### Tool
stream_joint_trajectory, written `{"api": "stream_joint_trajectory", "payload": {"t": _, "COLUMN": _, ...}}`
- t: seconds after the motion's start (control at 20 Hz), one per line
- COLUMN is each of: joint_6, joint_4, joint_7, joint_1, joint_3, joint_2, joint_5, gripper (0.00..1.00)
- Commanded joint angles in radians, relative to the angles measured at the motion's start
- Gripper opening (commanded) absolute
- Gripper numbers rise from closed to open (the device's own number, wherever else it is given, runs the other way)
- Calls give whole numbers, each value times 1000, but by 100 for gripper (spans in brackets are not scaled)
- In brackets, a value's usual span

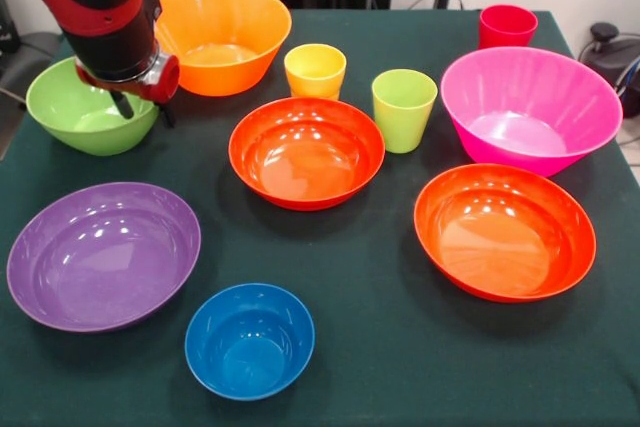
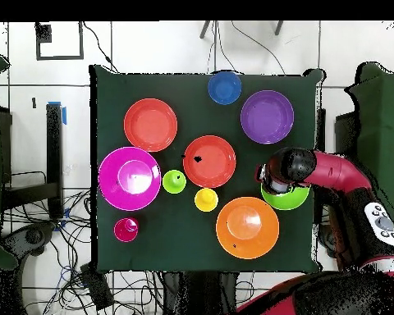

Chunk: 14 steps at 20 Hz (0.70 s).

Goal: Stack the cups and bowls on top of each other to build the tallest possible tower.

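1. Nearest lies the small blue bowl (image 1: 249, 339) – one of seven glossy round plastic bowls, none stacked.
2. Others: purple (image 1: 102, 255), two shallow red-orange (image 1: 306, 152) (image 1: 504, 231), magenta (image 1: 530, 109), deep orange (image 1: 222, 37), green (image 1: 88, 105).
3. Three small tumblers – yellow cup (image 1: 315, 70), green cup (image 1: 404, 109), red cup (image 1: 507, 26).
4. Gripper (image 1: 142, 107) hangs at the green bowl's rim; its fingers are apart.

On the dark green worktop (image 2: 192, 82) 7 bowls and 3 cups lie spread apart, none stacked. The arm (image 2: 332, 168) reaches over the lime-green bowl (image 2: 286, 198), beside the deep orange bowl (image 2: 247, 228).
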Motion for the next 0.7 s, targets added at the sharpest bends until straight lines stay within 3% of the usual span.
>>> {"api": "stream_joint_trajectory", "payload": {"t": 0.05, "joint_6": -84, "joint_4": -16, "joint_7": -273, "joint_1": 5, "joint_3": 80, "joint_2": 35, "joint_5": -94, "gripper": 100}}
{"api": "stream_joint_trajectory", "payload": {"t": 0.7, "joint_6": -97, "joint_4": 6, "joint_7": -254, "joint_1": 3, "joint_3": 75, "joint_2": 29, "joint_5": -97, "gripper": 100}}
